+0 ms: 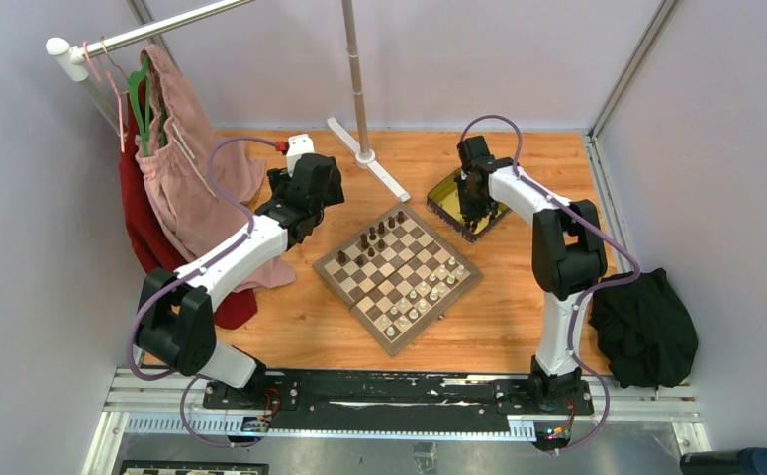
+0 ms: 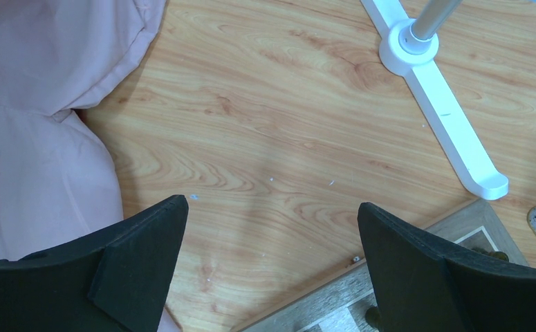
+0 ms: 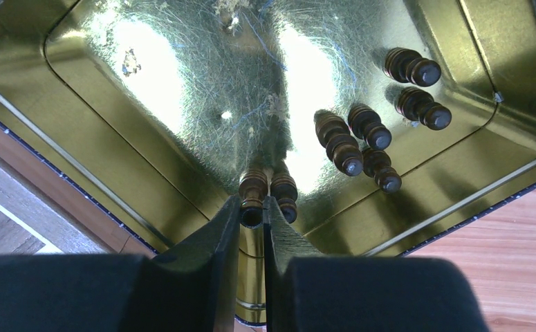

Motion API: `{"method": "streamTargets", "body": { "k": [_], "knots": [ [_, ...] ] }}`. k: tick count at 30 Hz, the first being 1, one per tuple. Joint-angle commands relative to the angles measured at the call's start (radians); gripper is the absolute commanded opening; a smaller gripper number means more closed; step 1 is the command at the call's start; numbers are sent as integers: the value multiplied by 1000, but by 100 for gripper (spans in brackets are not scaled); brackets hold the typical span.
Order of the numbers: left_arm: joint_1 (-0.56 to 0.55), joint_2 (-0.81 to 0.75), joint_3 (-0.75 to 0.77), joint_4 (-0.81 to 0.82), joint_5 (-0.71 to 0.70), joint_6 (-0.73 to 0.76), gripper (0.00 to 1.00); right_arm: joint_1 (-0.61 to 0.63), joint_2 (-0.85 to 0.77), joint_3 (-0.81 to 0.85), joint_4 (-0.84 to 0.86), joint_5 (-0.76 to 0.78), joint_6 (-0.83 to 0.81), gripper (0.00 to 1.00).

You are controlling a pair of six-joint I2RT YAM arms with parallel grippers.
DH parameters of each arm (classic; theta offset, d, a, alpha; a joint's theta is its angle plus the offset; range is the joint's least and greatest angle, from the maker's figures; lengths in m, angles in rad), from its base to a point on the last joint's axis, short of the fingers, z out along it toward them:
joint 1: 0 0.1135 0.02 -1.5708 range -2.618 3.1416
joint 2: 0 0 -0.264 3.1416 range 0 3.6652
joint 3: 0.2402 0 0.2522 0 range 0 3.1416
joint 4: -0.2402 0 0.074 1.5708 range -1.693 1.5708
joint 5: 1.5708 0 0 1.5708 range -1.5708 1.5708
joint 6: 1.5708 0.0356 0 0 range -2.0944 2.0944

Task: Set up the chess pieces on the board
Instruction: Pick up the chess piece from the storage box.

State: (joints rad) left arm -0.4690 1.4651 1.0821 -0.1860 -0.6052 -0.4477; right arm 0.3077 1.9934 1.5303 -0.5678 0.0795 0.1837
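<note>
1. Right gripper (image 3: 252, 211) — fingers nearly together, pinching a dark brown chessman (image 3: 253, 188) inside the gold tin (image 3: 113, 138); more dark chessmen (image 3: 362, 138) lie right of the fingertips.
2. Left gripper (image 2: 272, 228) — fingers spread wide, holding nothing; the board (image 2: 458, 228) has its corner just beside the right finger.

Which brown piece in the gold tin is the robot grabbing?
The piece pinched in the right gripper. One neighbour lies just outside the fingers; five more lie farther off in the tin.
</note>
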Motion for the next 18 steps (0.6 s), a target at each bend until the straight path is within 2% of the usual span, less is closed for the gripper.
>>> {"method": "streamTargets", "body": {
  "k": [1, 18],
  "knots": [
    [-7, -12, 1, 10, -10, 6, 100, -14, -14, 26, -23, 0, 8, 0],
    [-7, -23, -12, 7, -16, 8, 100, -22, -24, 67, -19, 12, 13, 0]
  ]
}}
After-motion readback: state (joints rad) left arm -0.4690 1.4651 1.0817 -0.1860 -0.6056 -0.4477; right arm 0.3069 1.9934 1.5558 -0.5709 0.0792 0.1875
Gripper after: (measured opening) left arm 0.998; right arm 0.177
